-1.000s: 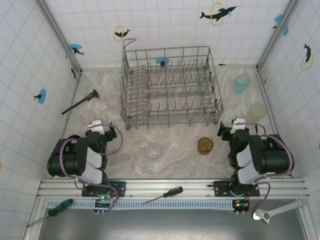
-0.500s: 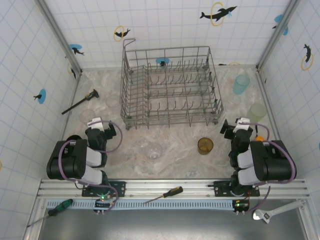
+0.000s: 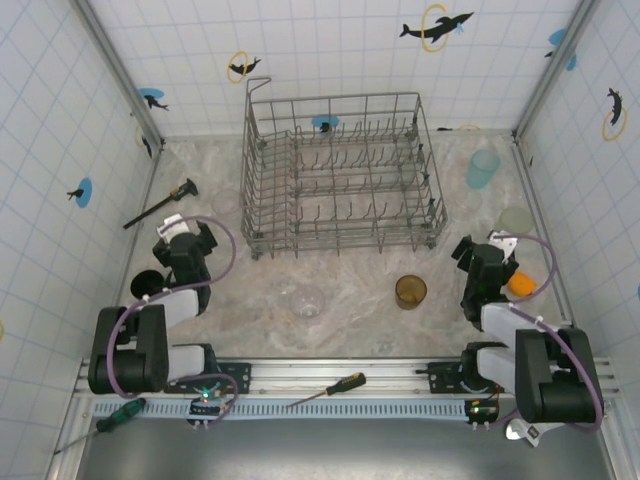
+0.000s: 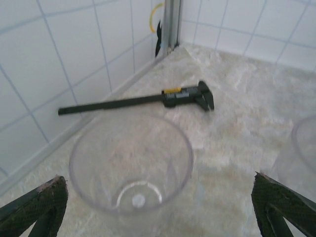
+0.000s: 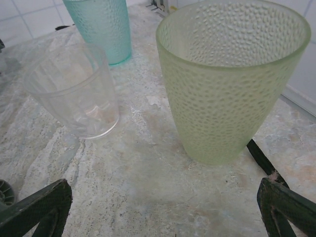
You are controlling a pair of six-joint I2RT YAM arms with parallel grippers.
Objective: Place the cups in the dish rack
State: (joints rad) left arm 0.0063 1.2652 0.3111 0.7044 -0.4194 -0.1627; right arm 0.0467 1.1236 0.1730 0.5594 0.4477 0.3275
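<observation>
Two claws spread wide, nothing held. The left gripper (image 4: 158,215) is lined up on clear cup (image 4: 131,163), lower left of left wrist view, caliper (image 4: 148,101) lying beyond. The right gripper (image 5: 160,215) faces pale green cup (image 5: 229,84), right of frame; second clear cup (image 5: 74,96) and blue cup (image 5: 101,24) upper left. Best approach: centre cup between jaws, close gently, as smooth plastic likely slips. Dish rack (image 3: 340,175), upper centre of top view, holds no cups. Amber cup (image 3: 410,291) sits below it. Cups look empty.

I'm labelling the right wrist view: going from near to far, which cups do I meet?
Nearest first: pale green cup → clear cup → light blue cup.
</observation>
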